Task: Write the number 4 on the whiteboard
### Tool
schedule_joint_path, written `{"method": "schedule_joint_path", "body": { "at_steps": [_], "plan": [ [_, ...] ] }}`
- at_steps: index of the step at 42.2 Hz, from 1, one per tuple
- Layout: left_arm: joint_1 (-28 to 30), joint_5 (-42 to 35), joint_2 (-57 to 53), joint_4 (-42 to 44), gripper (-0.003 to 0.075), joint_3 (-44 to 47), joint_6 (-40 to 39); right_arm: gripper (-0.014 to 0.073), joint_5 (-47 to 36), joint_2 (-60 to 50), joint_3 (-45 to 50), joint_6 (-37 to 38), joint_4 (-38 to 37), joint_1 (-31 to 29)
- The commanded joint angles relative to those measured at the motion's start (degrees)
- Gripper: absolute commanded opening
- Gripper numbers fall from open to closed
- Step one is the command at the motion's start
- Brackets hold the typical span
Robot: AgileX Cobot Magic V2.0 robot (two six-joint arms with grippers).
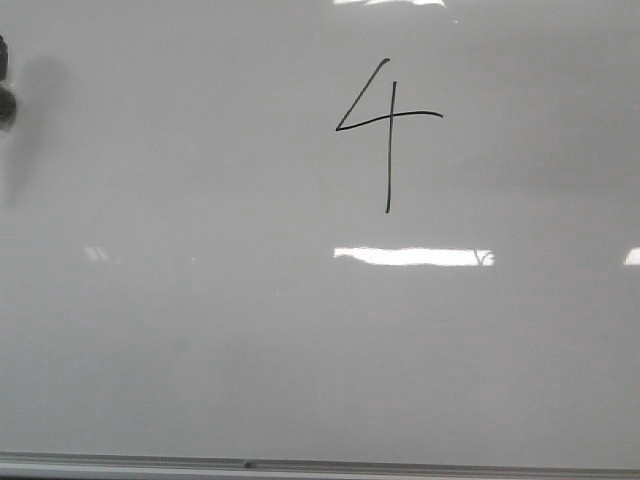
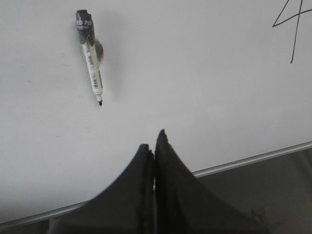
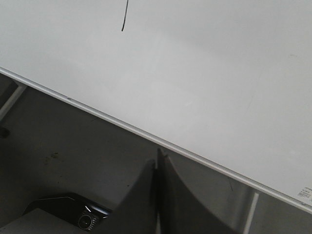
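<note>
The whiteboard (image 1: 200, 330) fills the front view, with its grey edge strip along the bottom. A thin black number 4 (image 1: 388, 118) is drawn on it at upper centre-right. Part of the number 4 (image 2: 292, 29) also shows in the left wrist view, and the tail of its long stroke (image 3: 125, 17) in the right wrist view. A marker (image 2: 90, 57) with a black cap end and bare tip lies on the board, apart from both grippers. My left gripper (image 2: 153, 141) is shut and empty over the board's near edge. My right gripper (image 3: 157, 158) is shut and empty, off the board.
The board's metal edge strip (image 3: 146, 135) runs diagonally through the right wrist view, with dark floor below it. A black device with a round lens (image 3: 83, 219) sits beside the right gripper. Bright light reflections (image 1: 410, 256) lie on the board. A dark object (image 1: 5, 100) shows at the left edge.
</note>
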Motion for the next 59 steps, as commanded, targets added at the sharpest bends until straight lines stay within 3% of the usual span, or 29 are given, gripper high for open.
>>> {"method": "schedule_joint_path", "body": {
  "at_steps": [1,23,27,40,50,59],
  "plan": [
    [-0.42,-4.25,-0.05,-1.59,-0.002,-1.86,-0.55,-0.0069,-3.73,0.13,-1.12,0.0,-0.56,-0.39],
    [-0.42,-4.66,-1.08,-1.59,-0.002,-1.39,-0.55,-0.0069,-3.66,0.13,-1.12,0.0,-0.56,-0.39],
    [0.65,-7.9,-3.9,1.43,-0.002,0.55,1.69,-0.0069,-3.68,0.13,-1.12,0.0,-0.56,-0.39],
    [3.93,-33.04,-23.48,6.91,-0.002,26.3,1.69,-0.0069,-3.68,0.13,-1.12,0.0,-0.56,-0.39],
    [4.91,-44.05,-38.26,6.91,-0.002,43.88,1.69,-0.0069,-3.68,0.13,-1.12,0.0,-0.56,-0.39],
    [5.02,-48.87,-42.02,5.64,-0.002,51.11,0.1,-0.0069,-3.61,0.13,-1.12,0.0,-0.56,-0.39]
  ]
}}
